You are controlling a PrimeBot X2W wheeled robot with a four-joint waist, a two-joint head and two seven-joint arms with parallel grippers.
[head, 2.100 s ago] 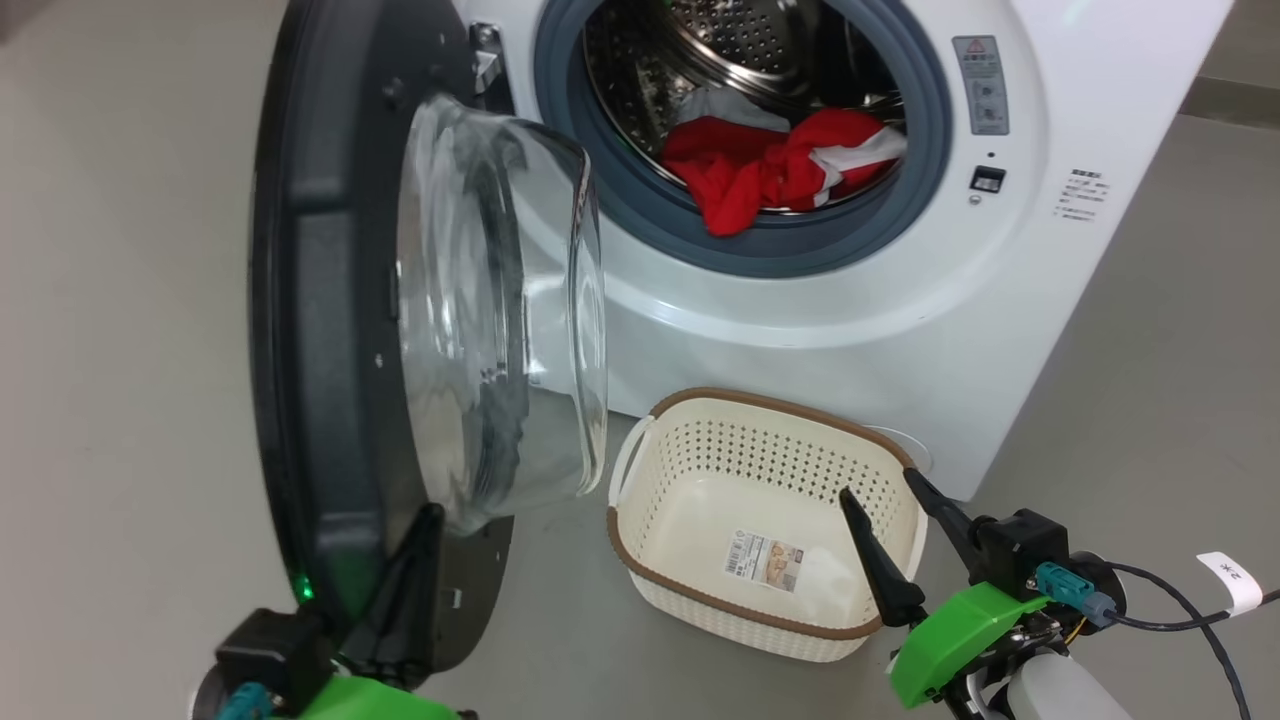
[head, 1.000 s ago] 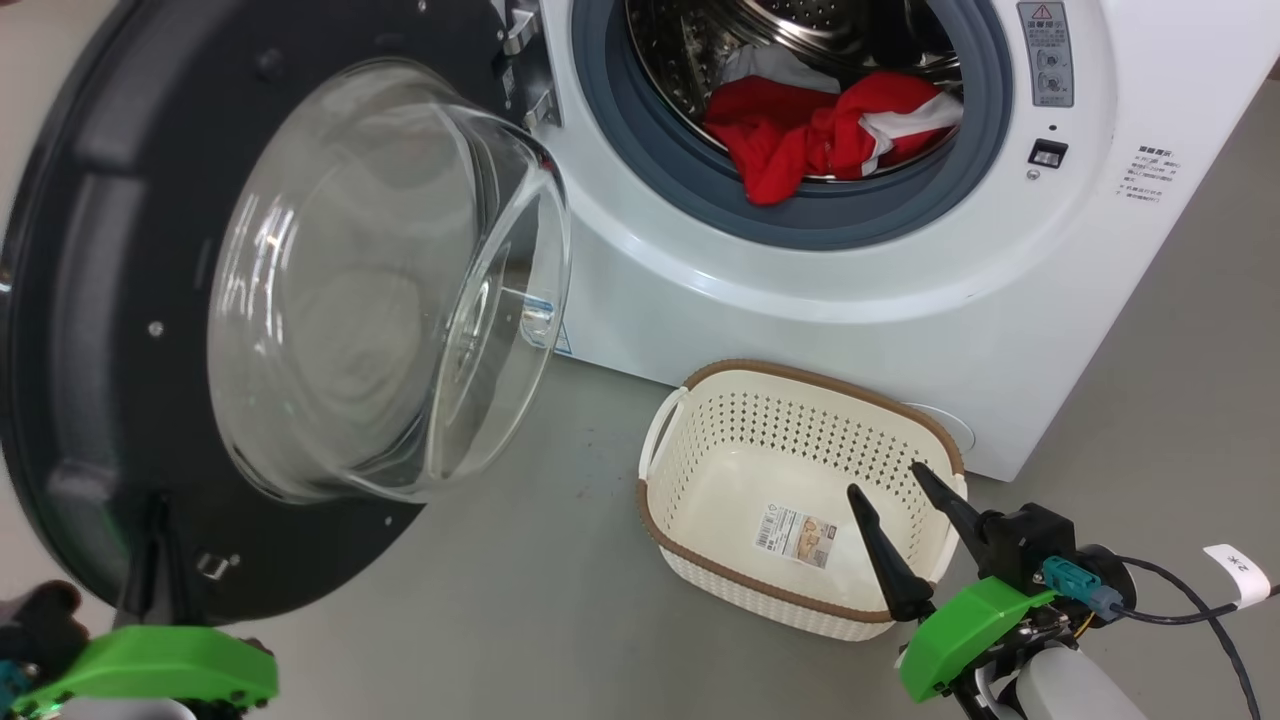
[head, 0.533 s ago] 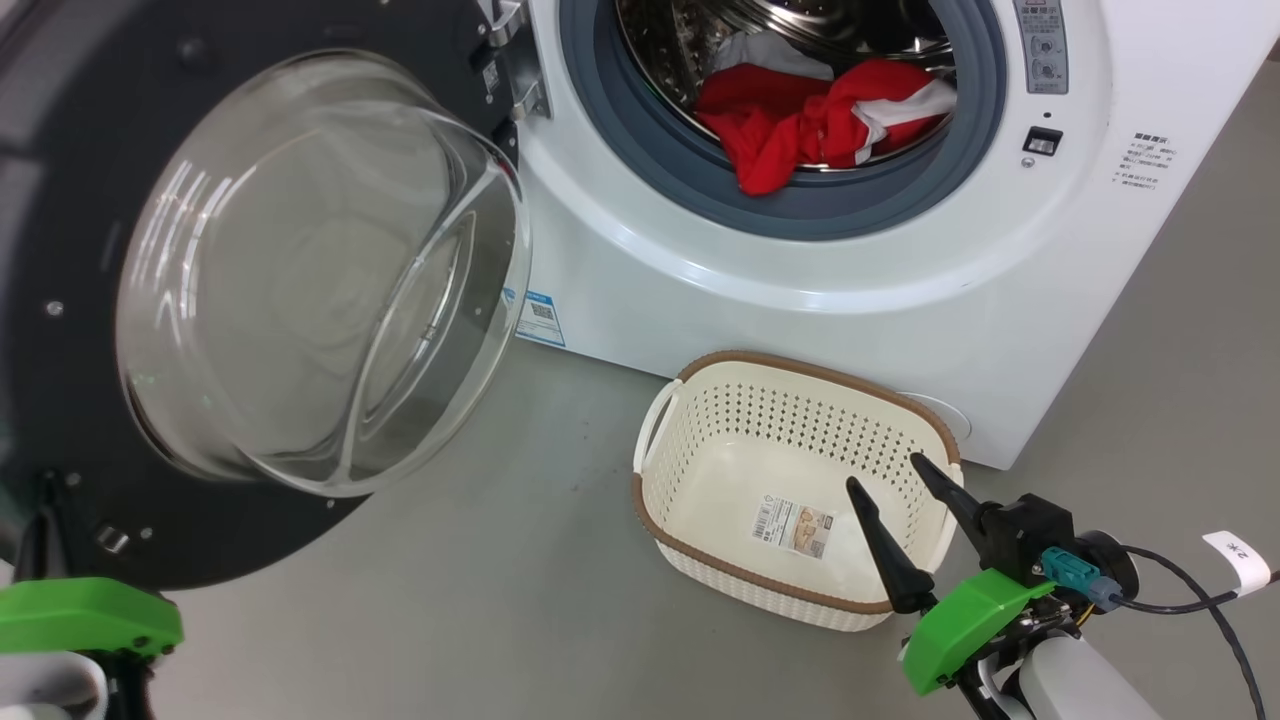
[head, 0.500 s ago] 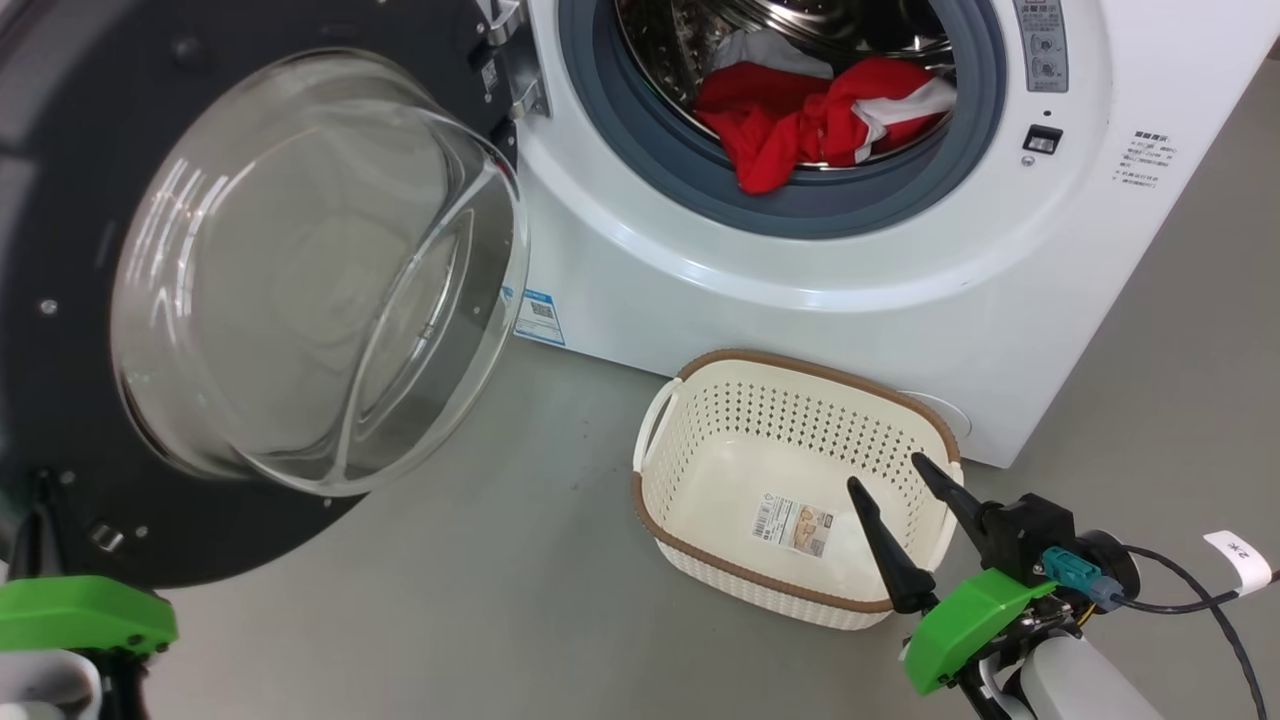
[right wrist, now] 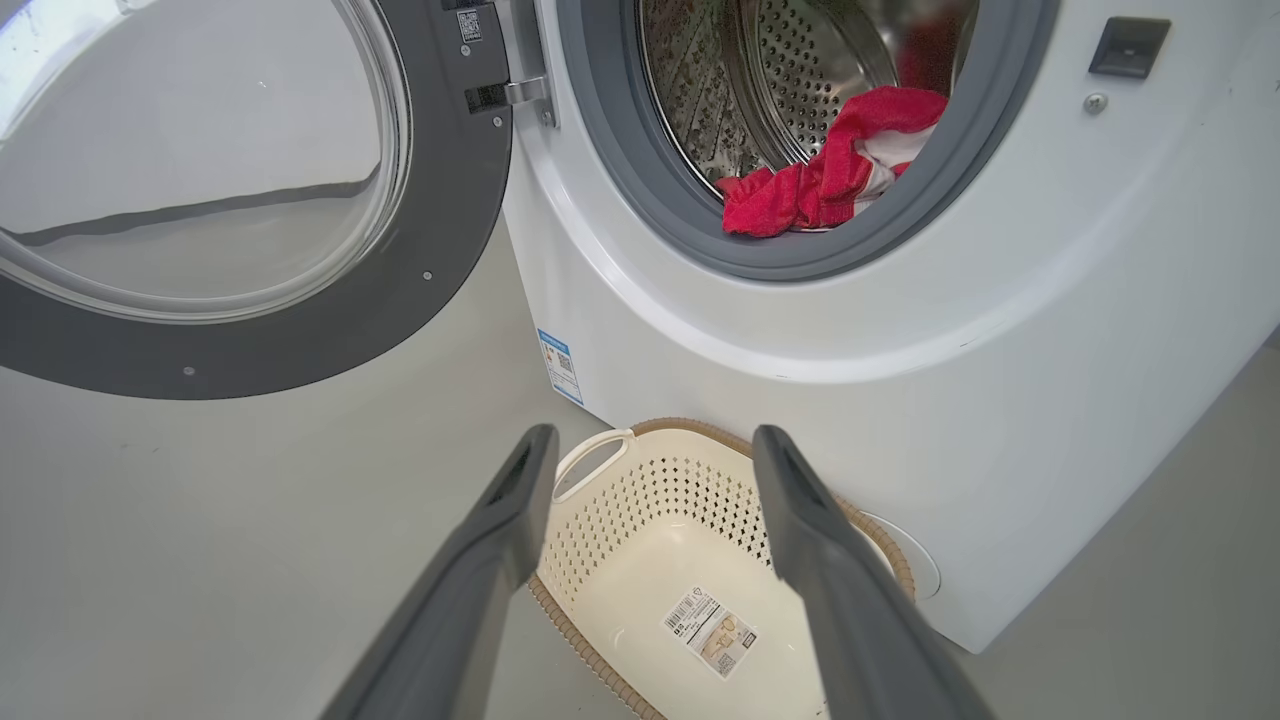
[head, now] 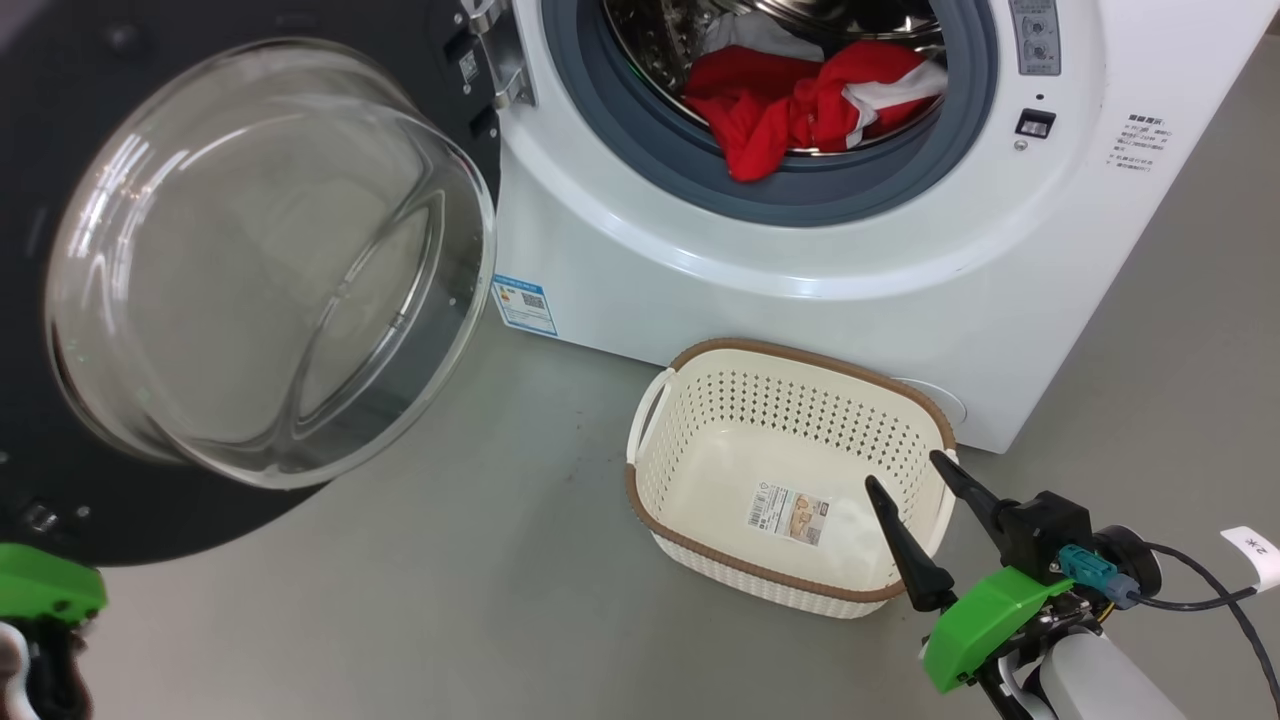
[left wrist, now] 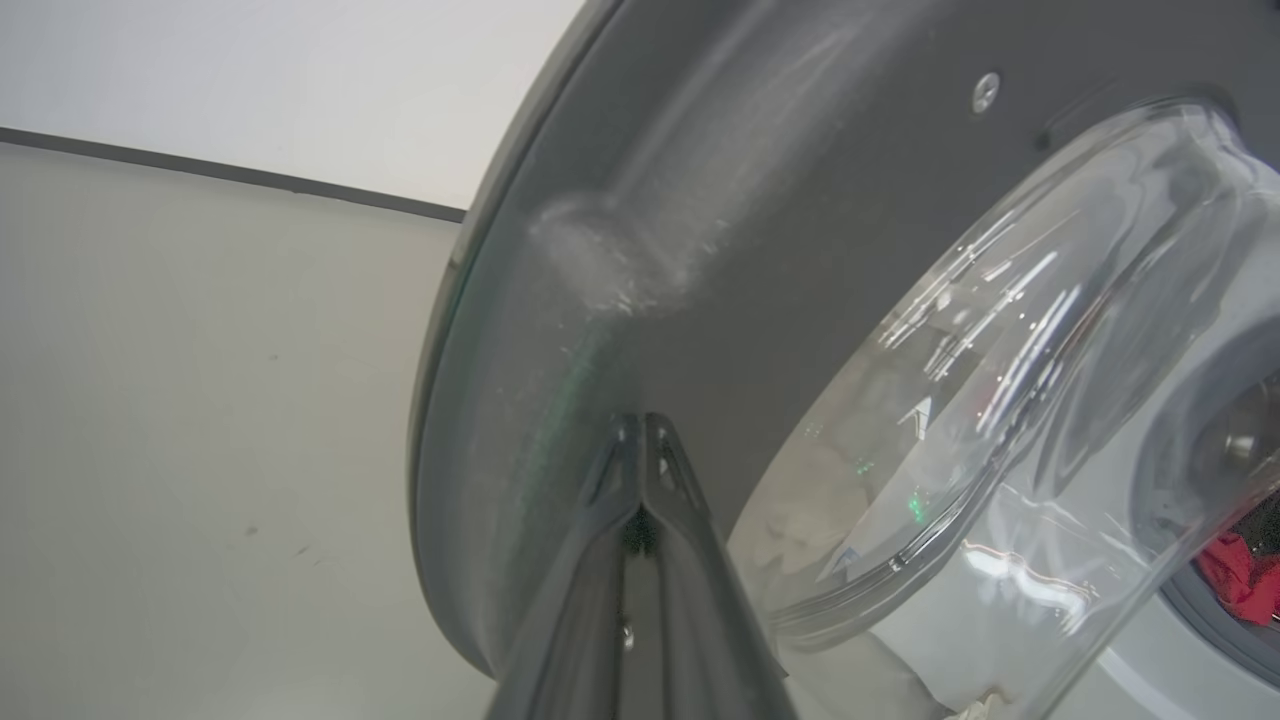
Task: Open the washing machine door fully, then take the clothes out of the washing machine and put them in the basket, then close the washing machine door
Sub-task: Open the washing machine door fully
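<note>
1. Washing machine (head: 800, 300): set on the floor, drum opening exposed.
2. Washing machine door (head: 270, 260): swung wide open at the left.
3. Basket (head: 790, 355): set on the floor, just before the machine.
4. Clothes (head: 790, 95): heaped in the drum, one fold draped over the grey ring.
5. Left end effector (left wrist: 640, 430): fingers pressed together, tips at the door's dark rim.
6. Right end effector (head: 902, 468): spread wide, held over the basket's near right corner.

The basket (head: 800, 352) stands before the washing machine (head: 700, 290), perhaps touching it, clothes (head: 780, 105) inside, door (head: 150, 520) at left.

WM door (head: 260, 260) wide open, red clothes (head: 790, 100) in drum (head: 645, 35)
</note>
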